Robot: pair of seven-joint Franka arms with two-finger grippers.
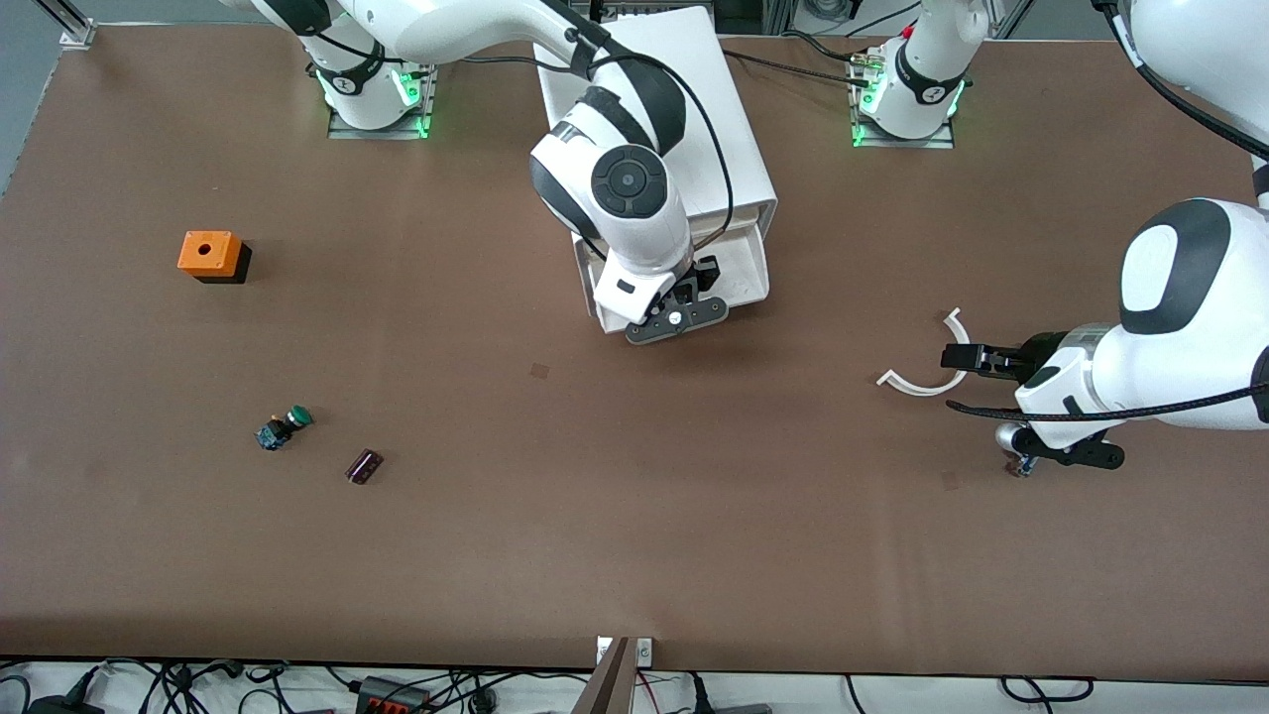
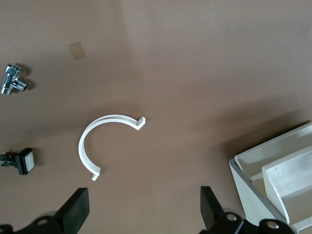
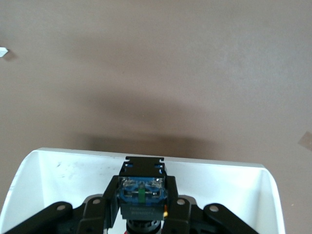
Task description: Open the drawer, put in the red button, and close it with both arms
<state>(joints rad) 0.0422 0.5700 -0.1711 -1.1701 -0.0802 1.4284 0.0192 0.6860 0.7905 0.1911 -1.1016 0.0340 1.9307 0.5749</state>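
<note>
The drawer (image 1: 746, 260) stands pulled out of the white cabinet (image 1: 694, 79). It fills the lower part of the right wrist view (image 3: 58, 180) as an open white tray. My right gripper (image 1: 702, 278) is over the open drawer. In the right wrist view the right gripper (image 3: 142, 200) is shut on the red button (image 3: 142, 191), whose blue-grey base and black body show while its cap is almost hidden. My left gripper (image 1: 960, 357) is open and empty high over the table toward the left arm's end. Its fingers (image 2: 78, 207) stand wide apart.
A white C-shaped clip (image 1: 927, 377) lies by the left gripper, also in the left wrist view (image 2: 105, 141). A metal valve (image 2: 12, 80) and a square pushbutton (image 2: 22, 161) lie nearby. An orange cube (image 1: 210, 255), a green button (image 1: 286, 426) and a dark part (image 1: 364, 465) lie toward the right arm's end.
</note>
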